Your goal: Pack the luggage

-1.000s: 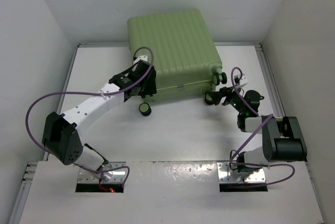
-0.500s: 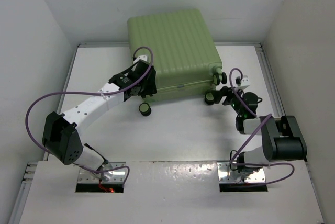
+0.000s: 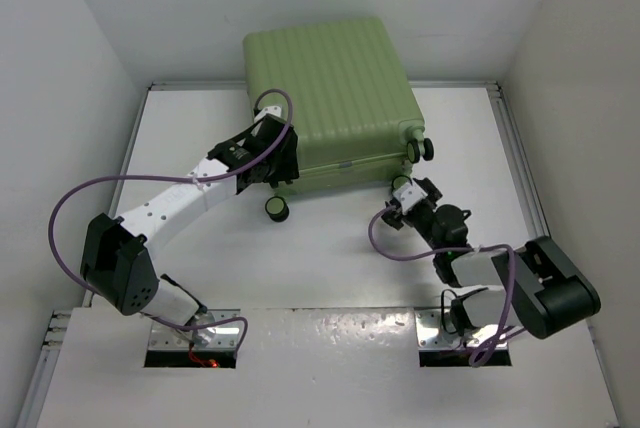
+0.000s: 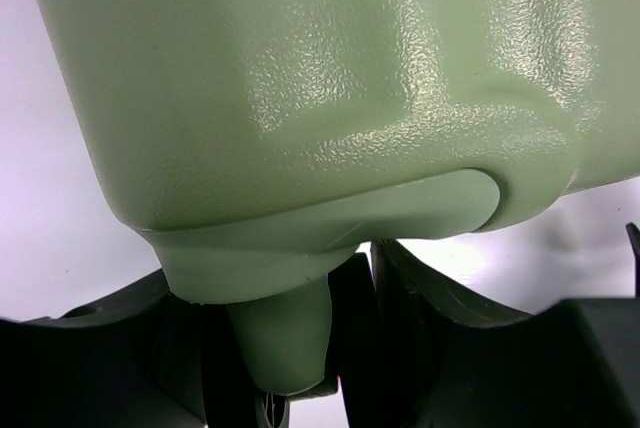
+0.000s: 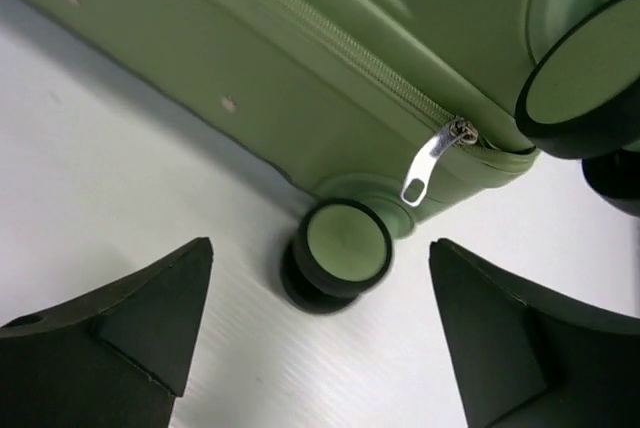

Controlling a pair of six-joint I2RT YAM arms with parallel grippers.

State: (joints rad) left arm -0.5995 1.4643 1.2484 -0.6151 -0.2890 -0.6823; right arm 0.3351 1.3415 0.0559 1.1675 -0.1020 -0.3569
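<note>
Luggage (image 3: pixel 330 88), light-green hard shell: one. Wheels (image 3: pixel 277 209) in plain sight from above: three. Zipper pull (image 5: pixel 430 163): one. Robot arms: two, left arm (image 3: pixel 180 198) and right arm (image 3: pixel 520 283). Grippers: two, left gripper (image 3: pixel 272 180) and right gripper (image 5: pixel 320 244). Base plates (image 3: pixel 193 338): two.

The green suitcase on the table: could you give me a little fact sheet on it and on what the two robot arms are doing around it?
Luggage: light green, ribbed shell, closed, lying flat at the far side of the table
Zipper pull: silver, hanging near the near right corner
Left gripper: at the near left corner, fingers either side of a wheel mount; whether it grips is unclear
Right gripper: open, empty, facing the near right wheel, not touching it
</note>
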